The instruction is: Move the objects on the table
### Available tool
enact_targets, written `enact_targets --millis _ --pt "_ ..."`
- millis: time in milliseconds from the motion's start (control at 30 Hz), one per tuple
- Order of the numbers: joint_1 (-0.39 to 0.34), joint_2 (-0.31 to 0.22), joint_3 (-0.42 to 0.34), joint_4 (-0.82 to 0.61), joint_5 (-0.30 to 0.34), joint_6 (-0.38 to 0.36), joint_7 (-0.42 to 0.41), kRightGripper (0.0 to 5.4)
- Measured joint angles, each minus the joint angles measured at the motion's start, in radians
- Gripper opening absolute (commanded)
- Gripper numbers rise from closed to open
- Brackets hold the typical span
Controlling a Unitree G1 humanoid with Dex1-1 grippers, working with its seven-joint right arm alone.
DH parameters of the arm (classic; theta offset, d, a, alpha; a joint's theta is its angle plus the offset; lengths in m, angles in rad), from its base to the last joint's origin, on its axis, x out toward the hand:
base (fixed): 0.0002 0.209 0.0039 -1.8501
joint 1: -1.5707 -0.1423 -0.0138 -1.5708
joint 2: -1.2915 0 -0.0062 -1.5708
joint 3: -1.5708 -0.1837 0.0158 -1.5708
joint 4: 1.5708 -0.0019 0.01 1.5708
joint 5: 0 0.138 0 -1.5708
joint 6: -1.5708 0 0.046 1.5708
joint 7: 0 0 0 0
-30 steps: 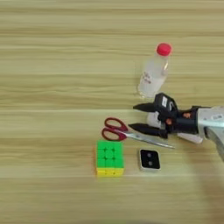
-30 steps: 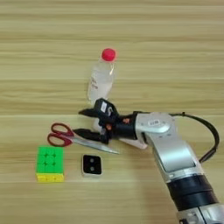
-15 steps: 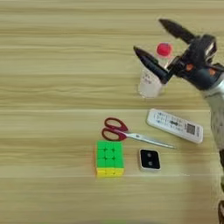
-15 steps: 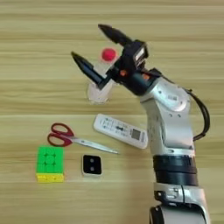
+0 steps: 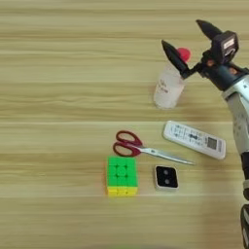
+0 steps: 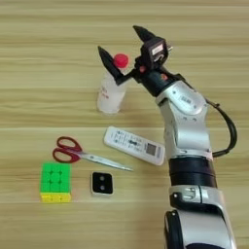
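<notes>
My right pincer [image 6: 122, 43] hangs spread wide over the red cap of the clear plastic bottle [image 6: 111, 87] on the wooden surface [image 5: 58, 73], with the white remote [image 5: 194, 139], red-handled scissors [image 5: 141, 147], puzzle cube [image 5: 121, 175] and small square device [image 5: 166, 177] lying nearer me

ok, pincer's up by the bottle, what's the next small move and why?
Probably lower the open pincer around the clear bottle, below its red cap. The fingers are spread wide at cap height, holding nothing, and appear to straddle the cap. The remote, scissors, cube and small square device lie well clear.
</notes>
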State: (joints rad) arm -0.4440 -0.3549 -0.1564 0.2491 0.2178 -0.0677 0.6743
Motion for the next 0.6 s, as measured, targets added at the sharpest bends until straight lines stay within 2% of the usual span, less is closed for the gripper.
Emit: enact_targets --millis 67,233,433,567,600 --pt "0.0 -0.013 0.018 0.004 -0.005 0.062 0.011 5.36" --pt "0.0 -0.03 0.036 0.037 -0.042 0.149 -0.017 5.36" --pt "-0.012 -0.037 0.047 0.085 -0.073 0.216 -0.05 5.36" --pt "-0.014 -0.038 0.059 0.095 -0.074 0.255 -0.044 5.36" --pt "-0.014 -0.038 0.061 0.098 -0.074 0.259 -0.042 5.22"
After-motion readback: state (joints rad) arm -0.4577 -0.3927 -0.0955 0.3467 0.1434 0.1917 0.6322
